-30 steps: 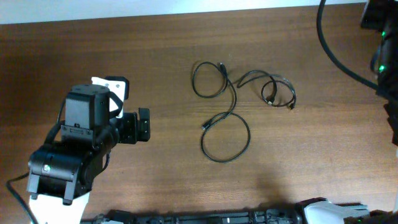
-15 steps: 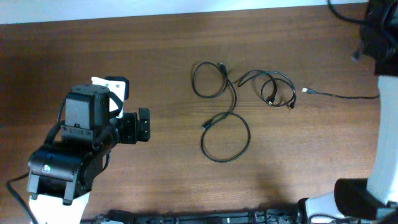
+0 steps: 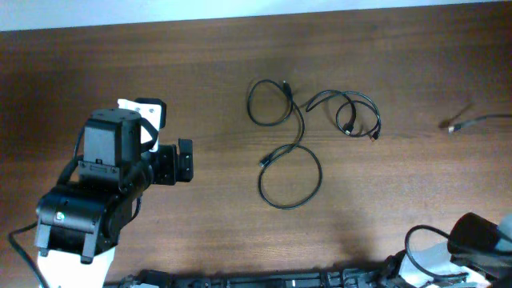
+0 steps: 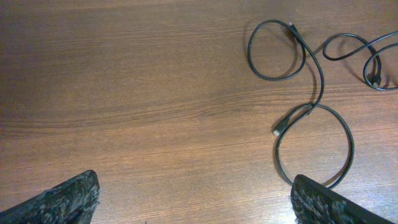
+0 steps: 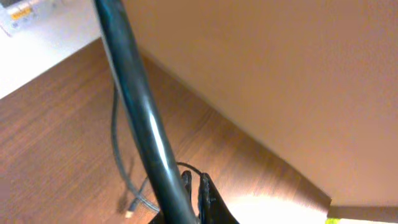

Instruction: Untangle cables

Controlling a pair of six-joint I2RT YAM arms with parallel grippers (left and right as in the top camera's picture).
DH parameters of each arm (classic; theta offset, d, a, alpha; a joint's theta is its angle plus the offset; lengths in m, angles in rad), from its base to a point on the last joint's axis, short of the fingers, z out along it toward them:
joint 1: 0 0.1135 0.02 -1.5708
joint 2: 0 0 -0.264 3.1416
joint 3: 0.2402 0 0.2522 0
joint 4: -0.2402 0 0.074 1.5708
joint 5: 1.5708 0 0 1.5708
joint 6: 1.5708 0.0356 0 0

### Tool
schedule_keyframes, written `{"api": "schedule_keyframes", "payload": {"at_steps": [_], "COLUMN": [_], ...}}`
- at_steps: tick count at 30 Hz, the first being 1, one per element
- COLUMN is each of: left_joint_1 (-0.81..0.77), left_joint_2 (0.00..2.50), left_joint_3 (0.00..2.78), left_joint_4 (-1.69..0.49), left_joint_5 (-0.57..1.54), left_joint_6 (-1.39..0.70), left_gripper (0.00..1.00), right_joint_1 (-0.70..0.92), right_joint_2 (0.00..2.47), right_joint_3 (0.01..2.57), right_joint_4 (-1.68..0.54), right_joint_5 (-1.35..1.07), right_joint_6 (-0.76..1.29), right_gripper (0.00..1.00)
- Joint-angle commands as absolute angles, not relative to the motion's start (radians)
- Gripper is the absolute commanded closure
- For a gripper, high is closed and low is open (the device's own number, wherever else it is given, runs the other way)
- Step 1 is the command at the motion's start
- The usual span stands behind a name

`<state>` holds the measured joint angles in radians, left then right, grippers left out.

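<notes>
Two black cables lie tangled mid-table: a long cable (image 3: 321, 178) with two loops, and a smaller coiled cable (image 3: 357, 96) to its right. The long cable (image 4: 322, 81) also shows in the left wrist view. A third cable (image 3: 484, 120) lies apart at the right edge, its plug (image 3: 452, 128) pointing left. My left gripper (image 3: 186, 160) hovers open left of the tangle, with bare wood between its fingers (image 4: 62, 199). My right gripper (image 5: 194, 178) is outside the overhead view. It is shut on the third cable (image 5: 114, 130), which trails down to its plug (image 5: 129, 213).
The third cable crosses the right wrist view in front of the jaws. The table's far edge (image 3: 256, 14) meets a white surface. The right arm's base (image 3: 480, 240) sits at the bottom right corner.
The right gripper has swung out of the overhead view. The third cable's plug end slid right, away from the tangle towards the table edge. The left arm and the two tangled cables stayed still.
</notes>
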<state>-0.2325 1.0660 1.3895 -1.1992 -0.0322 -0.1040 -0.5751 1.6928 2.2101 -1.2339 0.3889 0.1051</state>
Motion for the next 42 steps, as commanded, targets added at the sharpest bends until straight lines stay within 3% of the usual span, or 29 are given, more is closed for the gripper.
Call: {"api": "schedule_keyframes", "payload": {"at_steps": [1,11,17,21,29,32,35,38,42], "left_joint_1": [-0.226,-0.226,-0.226,-0.226,-0.226,-0.226,-0.226,-0.226,-0.226], "left_joint_2": [1.066,1.066,1.066,1.066,1.066,1.066,1.066,1.066,1.066], "left_joint_3": [1.408,1.408,1.408,1.408,1.408,1.408,1.408,1.408,1.408], "left_joint_4": [-1.198,-1.198,-1.198,-1.198,-1.198,-1.198,-1.198,-1.198,-1.198], "left_joint_5": [-0.021,-0.021,-0.021,-0.021,-0.021,-0.021,-0.021,-0.021,-0.021], "left_joint_6": [-0.088,-0.088,-0.088,-0.088,-0.088,-0.088,-0.088,-0.088,-0.088], "left_gripper": [0.01,0.01,0.01,0.01,0.01,0.01,0.01,0.01,0.01], "right_joint_1": [-0.664,-0.874,-0.911,-0.91,-0.91,-0.91,-0.91,-0.91,-0.904], "right_joint_2": [1.734,1.845,1.871,1.872,1.872,1.872,1.872,1.872,1.872], "right_joint_3": [2.222,2.222,2.222,2.222,2.222,2.222,2.222,2.222,2.21], "right_joint_4": [-1.262,-1.355,-1.359,-1.365,-1.381,-1.386,-1.4,-1.427,-1.428], "right_joint_5": [0.295,0.289,0.228,0.228,0.188,0.114,0.043,-0.037,-0.16], "right_joint_6": [0.176,0.349,0.349,0.35,0.349,0.349,0.349,0.335,0.203], "right_gripper": [0.96,0.96,0.95,0.8,0.62,0.39,0.26,0.19,0.19]}}
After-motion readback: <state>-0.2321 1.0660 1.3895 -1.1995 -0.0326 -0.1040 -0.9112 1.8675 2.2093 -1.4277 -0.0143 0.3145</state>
